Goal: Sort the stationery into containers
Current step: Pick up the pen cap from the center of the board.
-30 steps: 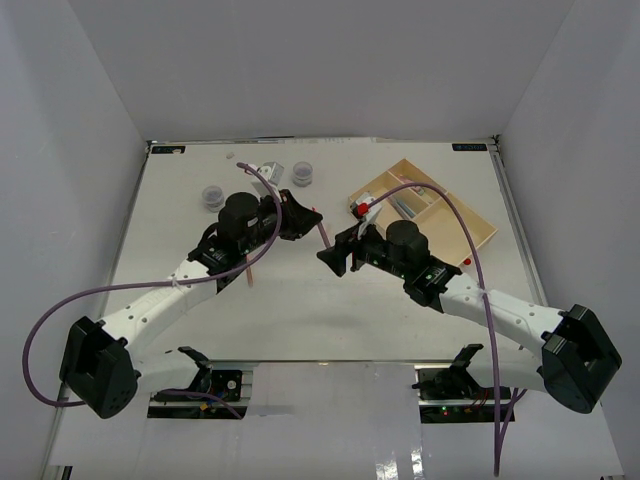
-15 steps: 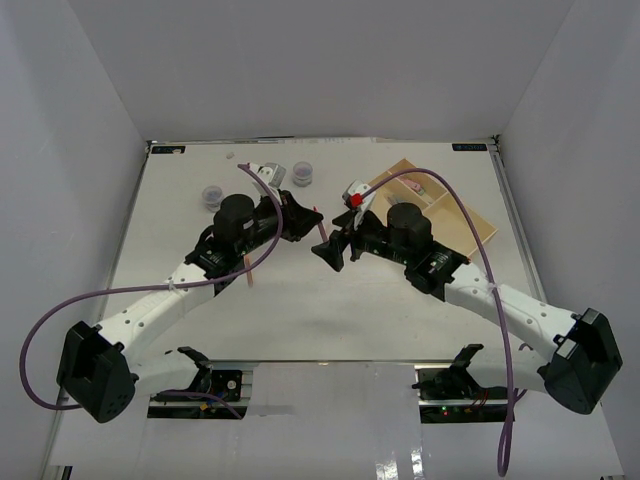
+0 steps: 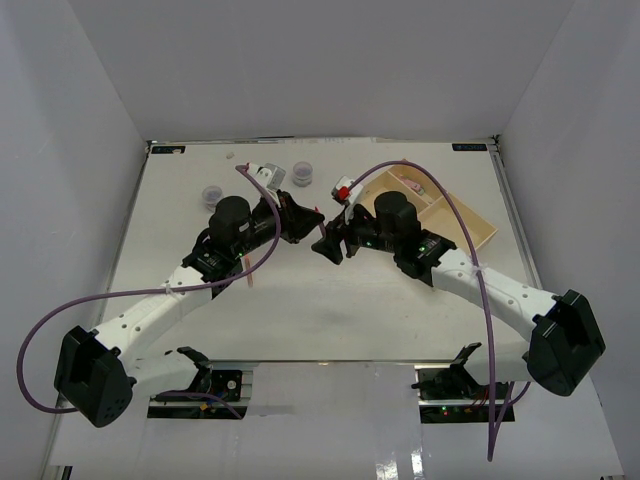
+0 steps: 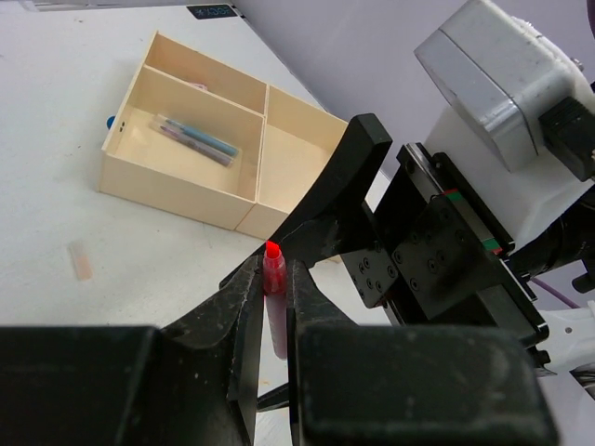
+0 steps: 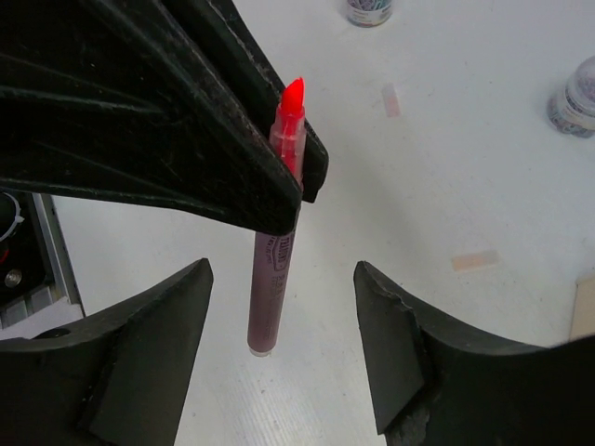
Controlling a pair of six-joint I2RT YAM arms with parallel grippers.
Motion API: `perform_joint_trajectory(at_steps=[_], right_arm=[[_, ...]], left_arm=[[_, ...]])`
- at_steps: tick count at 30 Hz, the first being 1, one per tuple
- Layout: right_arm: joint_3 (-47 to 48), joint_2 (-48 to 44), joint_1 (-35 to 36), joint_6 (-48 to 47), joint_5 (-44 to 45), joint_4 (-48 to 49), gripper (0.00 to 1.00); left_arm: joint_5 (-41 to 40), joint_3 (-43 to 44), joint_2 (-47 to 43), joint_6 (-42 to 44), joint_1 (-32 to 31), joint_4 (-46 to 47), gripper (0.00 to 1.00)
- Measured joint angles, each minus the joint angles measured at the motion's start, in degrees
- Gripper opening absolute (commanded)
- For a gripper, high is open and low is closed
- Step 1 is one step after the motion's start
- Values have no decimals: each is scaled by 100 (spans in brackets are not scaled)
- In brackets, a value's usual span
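Observation:
A thin pink pen (image 4: 274, 307) with a red tip hangs upright above the table, and my left gripper (image 4: 272, 279) is shut on its upper part. In the top view the left gripper (image 3: 306, 222) and right gripper (image 3: 328, 246) meet nose to nose at mid-table. My right gripper (image 5: 281, 274) is open, its fingers (image 5: 158, 334) standing either side of the pen's (image 5: 272, 288) lower end without touching it. The beige three-compartment tray (image 3: 478, 228) lies at the right; the left wrist view shows pens (image 4: 197, 139) lying in one compartment of the tray (image 4: 177, 193).
Two small round grey tubs (image 3: 212, 194) (image 3: 302, 175) stand at the back left of the table. A pale pink strip (image 3: 248, 272) lies flat beside the left arm. Purple cables loop over both arms. White walls close in the table.
My right gripper has moved only slightly beside the left gripper and now straddles the held pen. The left gripper has hardly moved and keeps its hold.

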Motion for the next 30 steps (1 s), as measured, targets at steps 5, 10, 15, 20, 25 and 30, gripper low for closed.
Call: perform_joint_trajectory(at_steps=[5,10,15,20,25,30], right_arm=[[50,7,0,-11,-96,-4,55],[70,7,0,-15,-129,-7,45],[72,7,0,-4,-157,-4,24],[72,7,-15,17,-164,-4,8],[57,7,-33,48,-164,15,8],[-179,2,-188,157,-50,24,8]], left_arm=[[81,-28,-4,35,0,68,4],[151,-116,-9,37,0,111,4],[186,-142,-11,39,0,122,4],[195,-164,-50,59,0,140,8],[146,-192,-94,52,0,116,50],[-271,-192,-120,13,-2,-149,92]])
